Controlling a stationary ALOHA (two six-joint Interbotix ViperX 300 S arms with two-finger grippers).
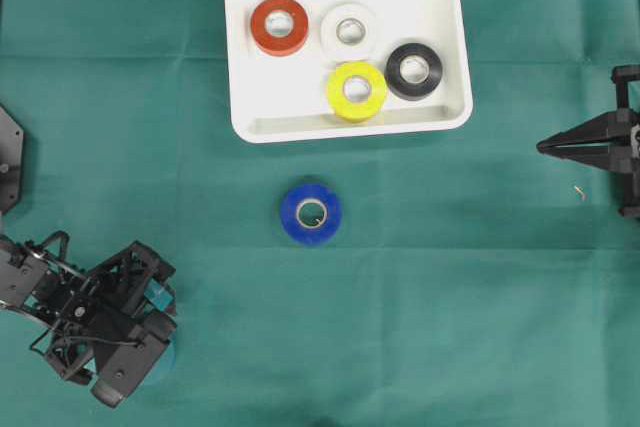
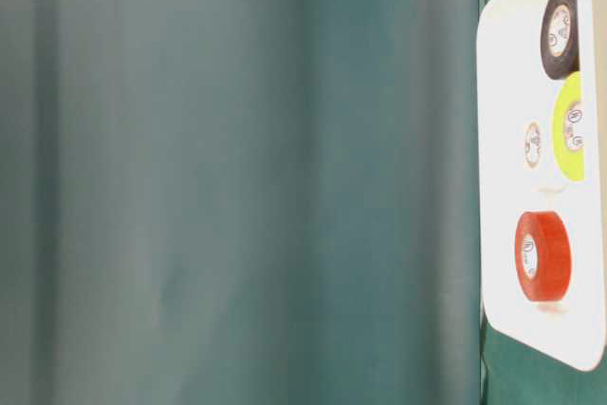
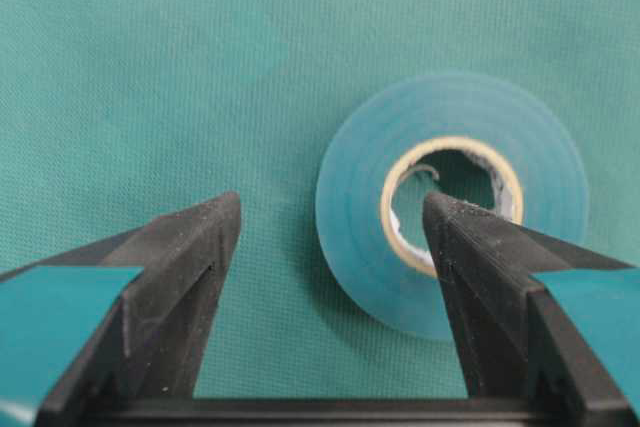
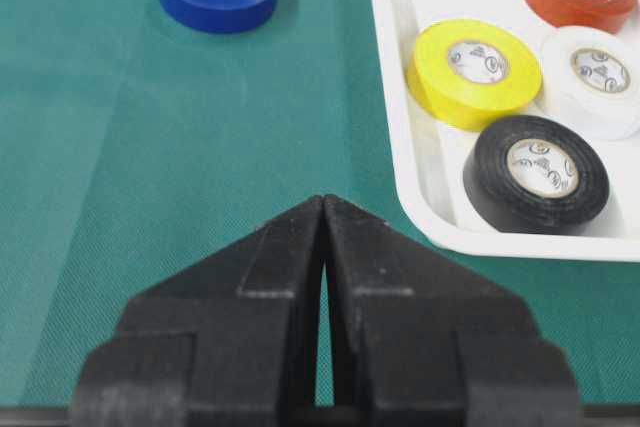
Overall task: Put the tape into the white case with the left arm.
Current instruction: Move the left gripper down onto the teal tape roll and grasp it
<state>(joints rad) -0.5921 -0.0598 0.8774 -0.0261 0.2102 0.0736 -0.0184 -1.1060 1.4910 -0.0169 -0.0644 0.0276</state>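
Green cloth [image 1: 450, 297]: tape core labels [image 4: 478, 61] too small to read.

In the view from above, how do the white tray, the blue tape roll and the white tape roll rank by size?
Largest to smallest, seen from above:
1. The white case, far bigger than any roll.
2. The blue tape roll on the cloth and the white tape roll in the case look about alike, so I would not rank them.

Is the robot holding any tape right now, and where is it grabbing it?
No. The left pincer is open over a teal tape lying on the cloth, one finger at its hole. The right pincer is shut and empty.
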